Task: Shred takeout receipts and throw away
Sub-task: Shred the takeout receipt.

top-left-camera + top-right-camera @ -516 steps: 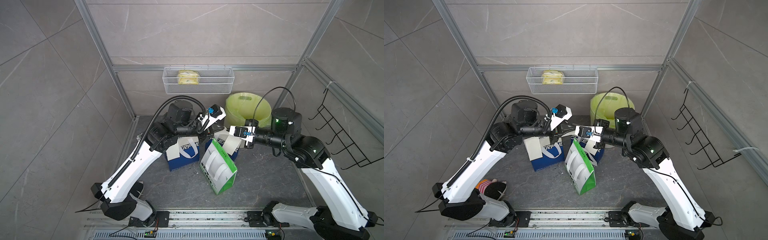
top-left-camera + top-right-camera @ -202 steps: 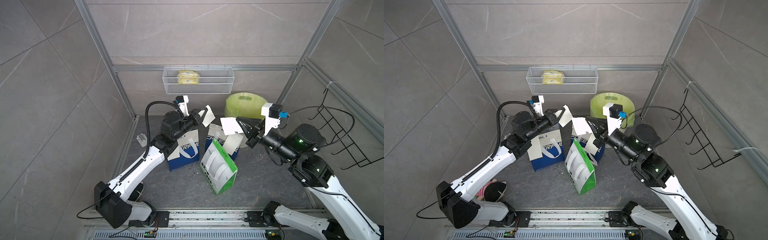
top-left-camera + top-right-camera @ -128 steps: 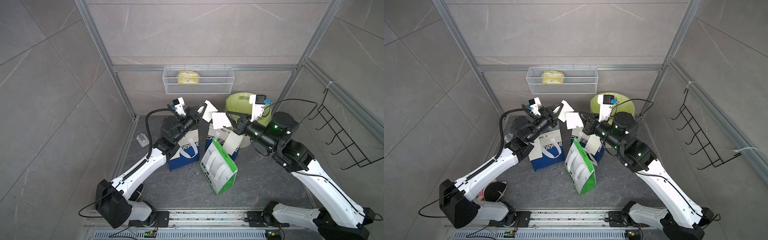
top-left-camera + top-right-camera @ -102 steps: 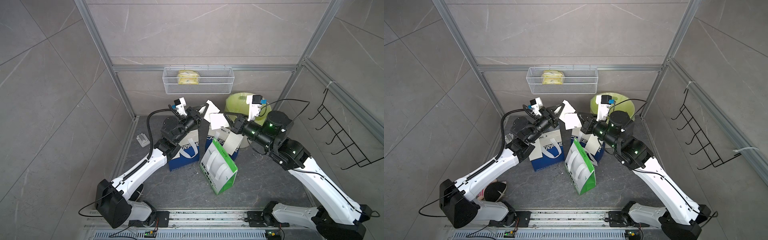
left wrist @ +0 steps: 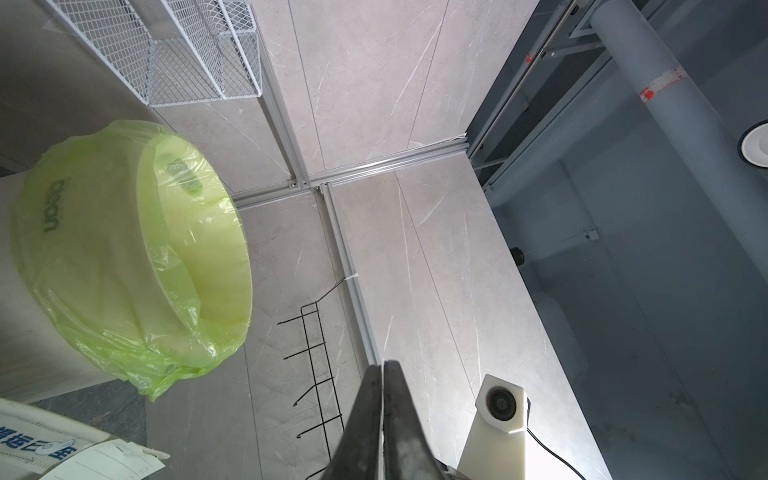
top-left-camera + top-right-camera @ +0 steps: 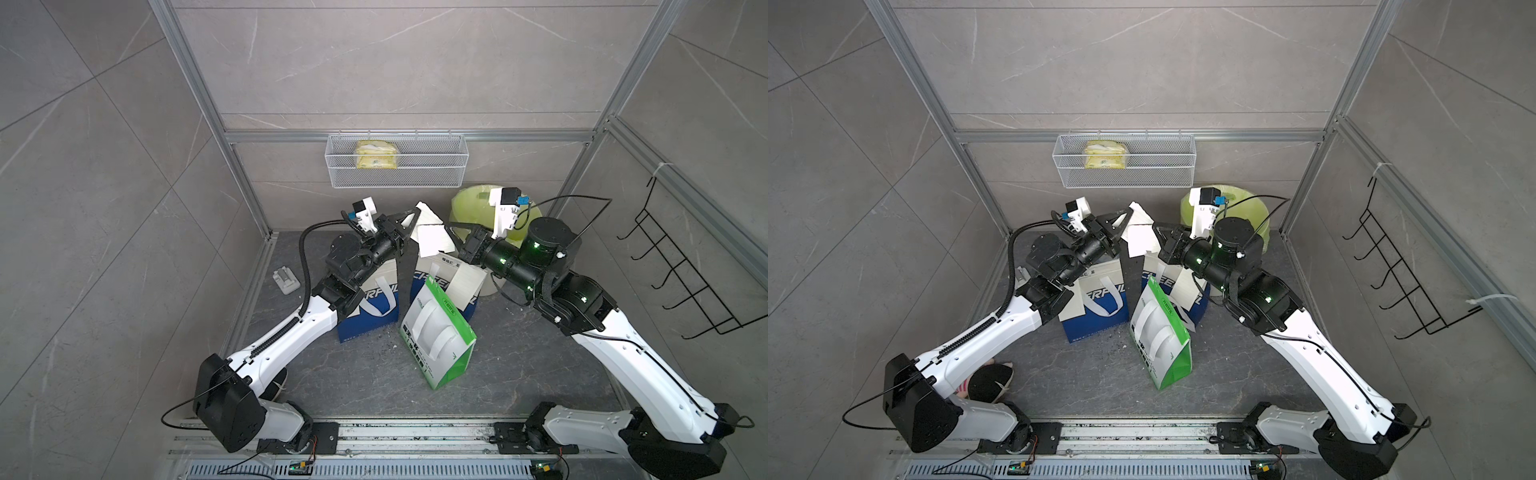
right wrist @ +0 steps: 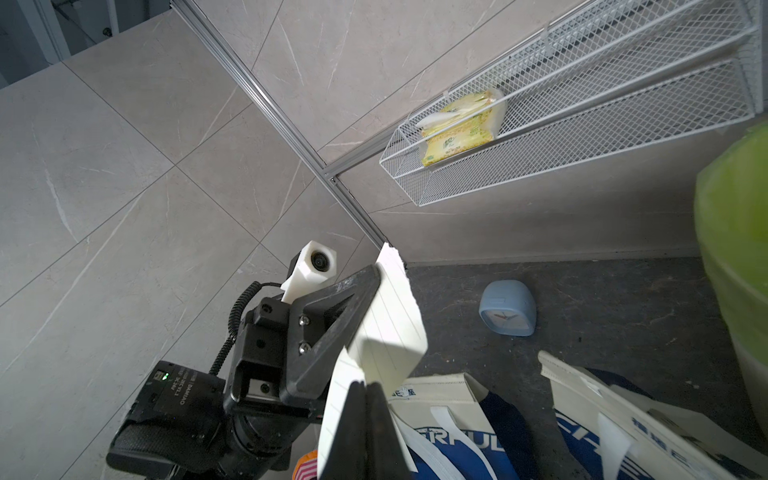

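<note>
floor (image 6: 374, 374) w/ 3 bags (image 6: 436, 336) (image 6: 361, 328) (image 6: 467, 305); l jaws, r jaws each pinch 1 receipt piece (image 6: 426, 212) (image 6: 432, 242).

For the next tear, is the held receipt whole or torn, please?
Torn: in both top views a dark line divides the upper piece from the lower piece.

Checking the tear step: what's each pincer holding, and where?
Left pincer pinches a torn receipt piece by its edge; right pincer pinches a second receipt piece by its edge.
</note>
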Robot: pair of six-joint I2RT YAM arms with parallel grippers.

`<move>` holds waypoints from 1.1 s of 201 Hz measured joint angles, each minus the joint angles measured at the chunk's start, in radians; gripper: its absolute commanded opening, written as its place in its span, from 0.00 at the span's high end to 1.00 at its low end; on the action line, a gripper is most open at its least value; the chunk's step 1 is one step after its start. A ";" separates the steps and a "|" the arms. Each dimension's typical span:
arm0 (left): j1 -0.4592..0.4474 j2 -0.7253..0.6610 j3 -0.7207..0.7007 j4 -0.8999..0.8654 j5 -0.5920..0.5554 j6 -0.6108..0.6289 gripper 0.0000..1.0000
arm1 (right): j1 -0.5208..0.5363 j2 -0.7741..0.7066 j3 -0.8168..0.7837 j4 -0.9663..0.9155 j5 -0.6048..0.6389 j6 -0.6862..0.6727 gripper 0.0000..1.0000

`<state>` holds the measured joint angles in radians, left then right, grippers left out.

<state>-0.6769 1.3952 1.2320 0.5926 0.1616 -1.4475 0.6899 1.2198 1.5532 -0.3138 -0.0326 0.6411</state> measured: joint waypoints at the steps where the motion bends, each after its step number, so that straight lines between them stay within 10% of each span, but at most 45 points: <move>1: 0.000 0.000 0.000 0.000 0.000 0.000 0.89 | 0.000 0.000 0.000 0.000 0.000 0.000 1.00; 221: -0.037 0.001 0.000 0.014 0.032 -0.008 0.86 | 0.000 0.066 0.091 -0.083 0.049 -0.047 1.00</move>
<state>-0.7139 1.3964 1.2320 0.6071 0.1940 -1.4555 0.6899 1.2858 1.6440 -0.3969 0.0162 0.5941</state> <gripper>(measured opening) 0.135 0.040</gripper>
